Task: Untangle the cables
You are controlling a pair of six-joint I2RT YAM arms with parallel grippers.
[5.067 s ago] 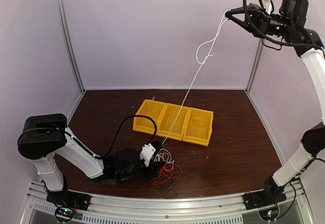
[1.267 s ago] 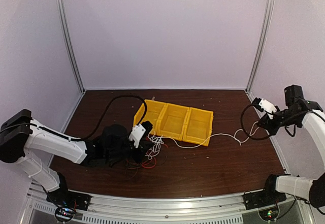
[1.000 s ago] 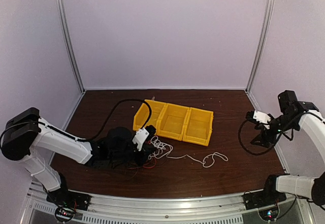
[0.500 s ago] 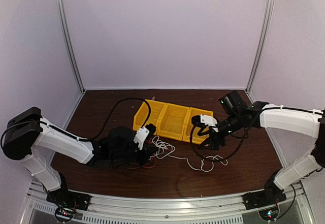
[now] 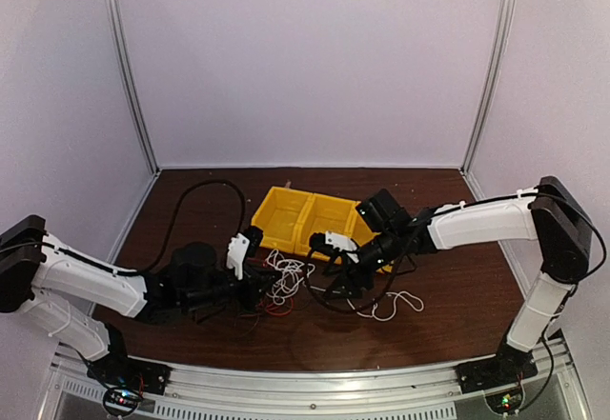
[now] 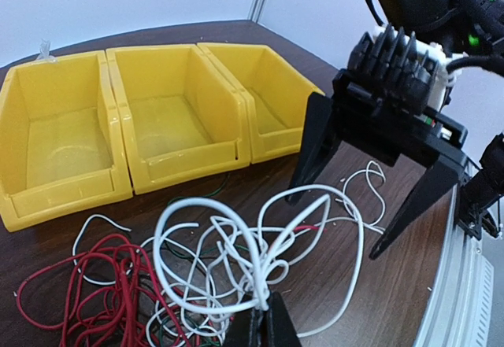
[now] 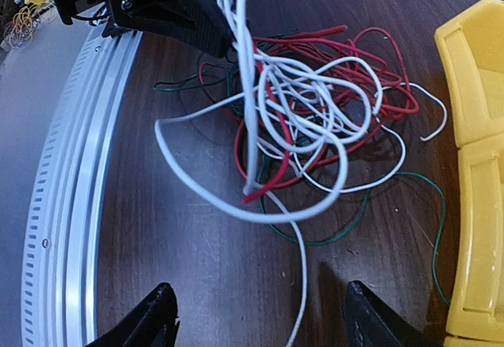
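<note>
- White cable (image 7: 249,103) rises out of the clump (image 5: 281,287) in a bunch of loops. The left gripper (image 6: 260,323) pinches them at the top, its fingers pressed together on the strands.
- Red cable (image 7: 303,36) and green cable (image 7: 319,243) lie on the table (image 7: 181,229) under those loops, just in front of the bins (image 6: 118,119). One red strand threads up through the white.
- Right gripper (image 7: 264,319) hovers low beside the clump, fingers spread wide and holding nothing.
- Step in hand, as I judge it: the right takes one strand while the left anchors the bunch.
- It is best to close on a single white strand at the outer edge of the loops, not at a crossing, then draw it slowly sideways, away from the left gripper.
- Risk: catching red together with white would likely drag the whole clump and tighten it.
</note>
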